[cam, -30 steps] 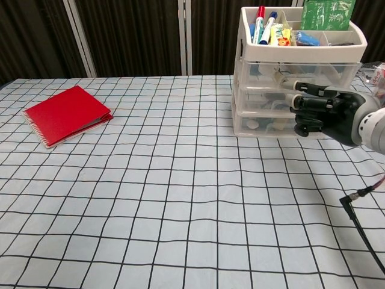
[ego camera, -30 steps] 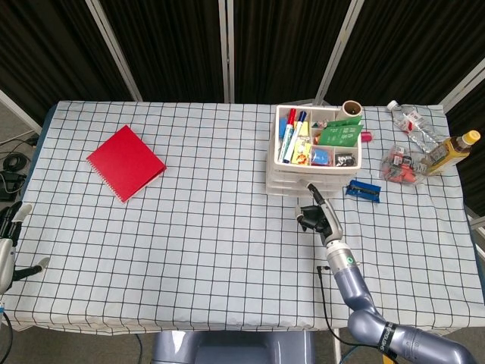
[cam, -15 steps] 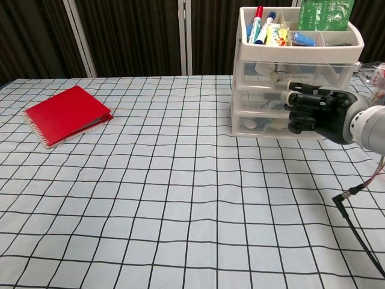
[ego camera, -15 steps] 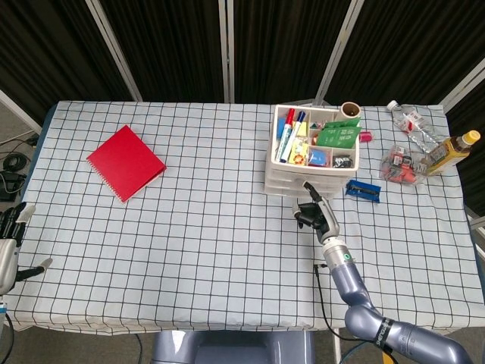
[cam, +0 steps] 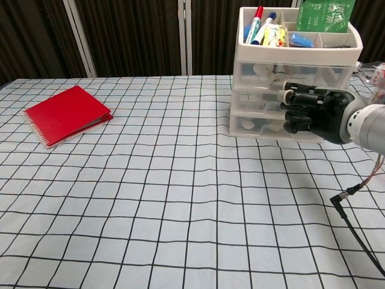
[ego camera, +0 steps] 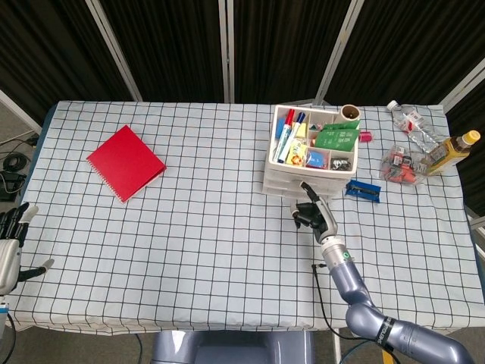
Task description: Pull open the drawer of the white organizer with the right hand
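The white organizer stands at the back right of the table, its top tray full of pens and packets; the chest view shows its three stacked drawers, all level with the frame. My right hand is at the organizer's front. In the chest view this right hand has its fingers curled against the fronts of the middle and lower drawers, one fingertip hooked on the top drawer. My left hand hangs off the table's near left corner with fingers apart, holding nothing.
A red notebook lies at the back left. Right of the organizer are a blue packet, a bag of small items and bottles. A black cable trails over the checked cloth near right.
The whole organizer has slid slightly left and towards me with my right hand on its front. No drawer has visibly come out. The left hand shifted a little.
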Controlling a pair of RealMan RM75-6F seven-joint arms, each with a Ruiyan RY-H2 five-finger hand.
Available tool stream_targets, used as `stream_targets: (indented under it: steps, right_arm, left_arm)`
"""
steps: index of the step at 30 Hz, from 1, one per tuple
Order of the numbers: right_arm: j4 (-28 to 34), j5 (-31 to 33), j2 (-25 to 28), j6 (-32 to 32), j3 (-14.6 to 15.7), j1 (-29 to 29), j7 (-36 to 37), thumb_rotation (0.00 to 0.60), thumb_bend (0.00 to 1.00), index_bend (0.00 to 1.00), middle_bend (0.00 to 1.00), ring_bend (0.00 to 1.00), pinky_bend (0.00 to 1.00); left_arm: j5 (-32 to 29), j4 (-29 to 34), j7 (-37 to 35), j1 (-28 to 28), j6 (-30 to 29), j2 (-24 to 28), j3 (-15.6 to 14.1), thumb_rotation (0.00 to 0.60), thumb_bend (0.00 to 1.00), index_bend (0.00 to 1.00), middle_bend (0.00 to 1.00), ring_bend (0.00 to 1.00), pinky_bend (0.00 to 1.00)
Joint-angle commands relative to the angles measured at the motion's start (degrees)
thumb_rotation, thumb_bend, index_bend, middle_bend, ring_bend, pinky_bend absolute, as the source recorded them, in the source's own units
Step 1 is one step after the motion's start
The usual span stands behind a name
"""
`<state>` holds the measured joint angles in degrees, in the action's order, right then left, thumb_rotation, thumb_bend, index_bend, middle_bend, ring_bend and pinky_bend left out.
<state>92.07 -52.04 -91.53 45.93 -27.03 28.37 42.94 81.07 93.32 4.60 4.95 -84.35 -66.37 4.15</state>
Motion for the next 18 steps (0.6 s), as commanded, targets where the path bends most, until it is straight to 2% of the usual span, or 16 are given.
stream_targets:
  steps: [1,14,18]
  right_arm:
    - [0.79,-0.69,0.51,-0.52,0.22,-0.43,0.44,0.600,0.49,0.27,0.95,0.96,0.79]
    - [4.08,-6.98,2.22,-1.52,2.53,-3.73,5.08,0.600,0.49,0.28,0.95,0.96,0.79]
    - [5.65,-10.64,3.01,-1.40,4.32,-5.11,6.63,0.600,0.49,0.28,0.95,0.96,0.79]
  left_arm:
    - [-0.02,0.02,0.02,0.01,0.02,0.00,0.00,0.600,0.00,0.00,0.00,0.00,0.00]
    - [0.49,0.17,0.83,0.05,-0.11,-0.24,-0.29,0.600,0.00,0.00,0.00,0.00,0.00]
    - [0.59,0.20,1.18,0.10,-0.05,-0.36,-0.38,0.600,0.00,0.00,0.00,0.00,0.00]
